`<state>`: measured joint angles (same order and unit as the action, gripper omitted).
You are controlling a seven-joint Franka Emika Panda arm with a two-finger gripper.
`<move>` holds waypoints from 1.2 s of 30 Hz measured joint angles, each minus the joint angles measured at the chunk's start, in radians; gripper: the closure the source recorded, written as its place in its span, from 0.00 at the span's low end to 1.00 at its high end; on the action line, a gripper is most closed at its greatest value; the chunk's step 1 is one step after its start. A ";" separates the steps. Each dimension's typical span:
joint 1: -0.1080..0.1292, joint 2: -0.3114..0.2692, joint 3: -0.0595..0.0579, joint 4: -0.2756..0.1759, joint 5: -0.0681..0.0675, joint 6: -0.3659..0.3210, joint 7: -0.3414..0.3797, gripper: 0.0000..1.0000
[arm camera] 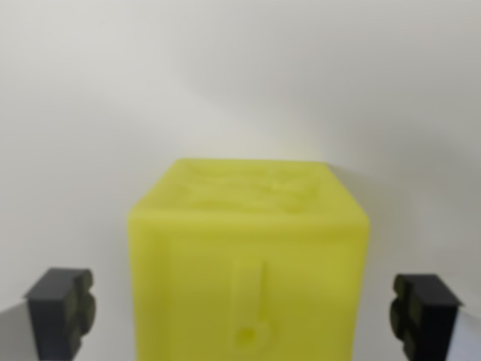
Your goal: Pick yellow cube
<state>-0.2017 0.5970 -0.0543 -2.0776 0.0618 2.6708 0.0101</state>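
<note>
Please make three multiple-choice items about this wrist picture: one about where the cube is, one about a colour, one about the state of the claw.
1. Where is the yellow plastic cube in relation to the claw?
A. Between its two fingers
B. Outside, at the wrist view's left
C. Outside, at the wrist view's right

2. What colour are the claw's fingertips?
A. Red
B. White
C. Dark grey

3. What is the state of the claw?
A. Shut on the cube
B. Open, apart from the cube
C. Holding a second thing

Answers: 1 A, one fingertip shows on each side of the cube. 2 C, both tips look dark grey. 3 B, pale surface shows between each tip and the cube.
</note>
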 joint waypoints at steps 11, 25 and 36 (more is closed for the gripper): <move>0.000 0.049 0.000 0.016 0.014 0.033 -0.020 0.00; 0.000 0.013 -0.001 0.005 0.011 0.009 -0.018 1.00; -0.002 -0.052 -0.001 -0.013 -0.001 -0.038 -0.009 1.00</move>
<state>-0.2034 0.5450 -0.0558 -2.0905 0.0605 2.6329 0.0010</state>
